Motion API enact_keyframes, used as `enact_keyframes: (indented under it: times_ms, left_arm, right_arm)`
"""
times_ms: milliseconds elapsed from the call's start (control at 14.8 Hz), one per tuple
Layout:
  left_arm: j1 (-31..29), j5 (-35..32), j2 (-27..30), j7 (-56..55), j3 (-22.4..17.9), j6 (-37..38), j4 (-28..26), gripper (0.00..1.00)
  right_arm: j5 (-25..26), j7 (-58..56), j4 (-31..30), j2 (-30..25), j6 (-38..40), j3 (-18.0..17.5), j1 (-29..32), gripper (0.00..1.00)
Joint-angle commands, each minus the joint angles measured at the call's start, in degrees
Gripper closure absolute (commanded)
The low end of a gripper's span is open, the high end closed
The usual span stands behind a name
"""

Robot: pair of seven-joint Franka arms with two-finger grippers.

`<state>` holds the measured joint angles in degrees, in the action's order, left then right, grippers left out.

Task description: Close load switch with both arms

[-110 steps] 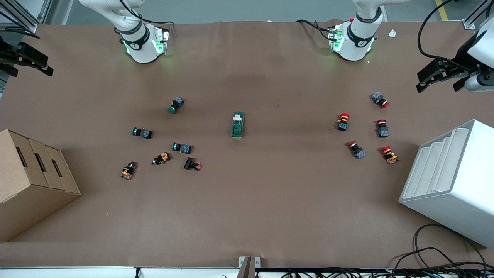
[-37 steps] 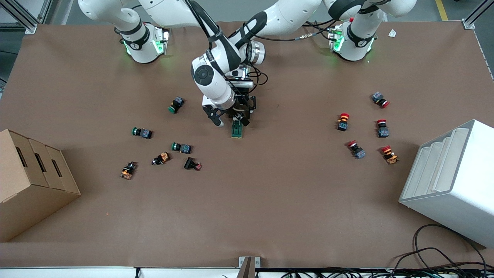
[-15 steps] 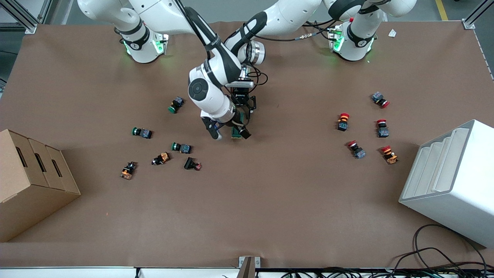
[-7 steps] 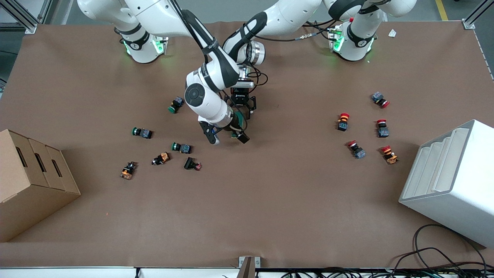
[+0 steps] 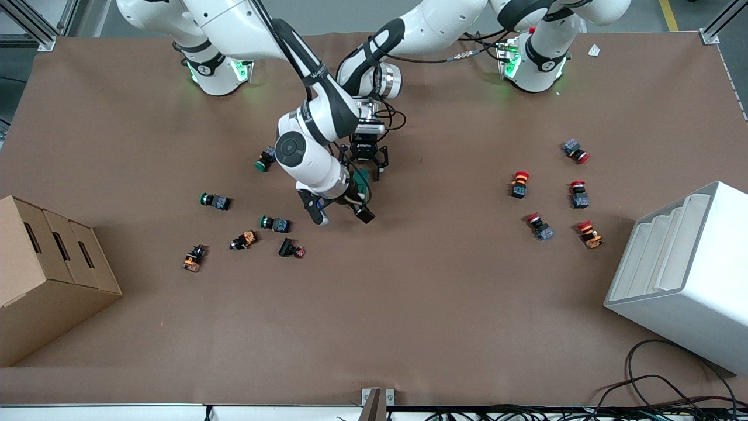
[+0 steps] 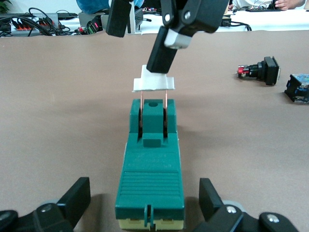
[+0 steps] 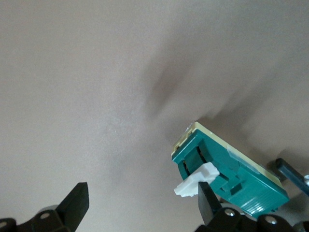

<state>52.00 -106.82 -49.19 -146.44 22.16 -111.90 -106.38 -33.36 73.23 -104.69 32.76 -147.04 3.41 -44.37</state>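
Front view: the load switch (image 5: 362,178) is lying mid-table, mostly hidden under both wrists, with the right gripper (image 5: 340,213) hovering wide open over its camera-side end.

Left wrist: the left gripper (image 6: 145,205) is straddling the switch's end, fingers spread and gripping nothing, long axis running straight away, white lever (image 6: 154,85) standing raised.

Right wrist: one right finger (image 7: 207,200) is sitting against the lever.

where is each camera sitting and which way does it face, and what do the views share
Front view: high across the table, facing both arms' bases; left claw and right claw meet at the load switch.
Left wrist view: low, looking along the load switch between its open fingers.
Right wrist view: looking down at the table; its fingers show.
All three share the switch.
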Motion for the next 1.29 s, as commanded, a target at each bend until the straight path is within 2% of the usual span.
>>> enact_keyframes:
  times_ms: [0, 271, 610, 814, 949, 1017, 1220]
  left_arm:
    - [0.03, -0.67, -0.82, -0.95, -0.1, 0.45, 0.47, 0.01]
    - [0.03, -0.67, -0.82, -0.77, -0.1, 0.45, 0.38, 0.01]
    - [0.03, -0.23, -0.38, -0.07, -0.01, 0.45, 0.47, 0.01]
    - [-0.24, 0.03, -0.12, 0.81, 0.08, 0.37, 0.65, 0.01]
    - [-0.5, 0.82, 0.93, 1.07, 0.25, 0.02, 0.65, 0.02]
    - [-0.5, 2.74, 1.81, 2.47, 0.25, 0.1, 0.73, 0.02]
    - [-0.5, 14.75, 7.07, 11.59, 0.6, -0.16, 2.04, 0.02]
  right_arm:
    - [1.71, -0.46, 1.68, 2.21, 0.26, -0.25, 0.6, 0.0]
    - [2.51, -0.19, 3.88, 5.03, -0.26, -0.25, 0.51, 0.0]
    - [4.35, -0.72, 5.29, 4.68, 1.74, 0.45, 2.0, 0.0]
    - [10.4, -0.81, 10.63, 4.24, 13.75, 1.77, 4.72, 0.0]
    - [16.1, -4.82, 12.4, 0.66, 22.02, 2.04, 8.14, 0.0]
    - [17.18, -9.2, 12.41, -0.76, 25.28, 2.04, 10.07, 0.0]
    - [18.15, -25.71, 12.23, -6.02, 34.77, 2.73, 16.75, 0.0]
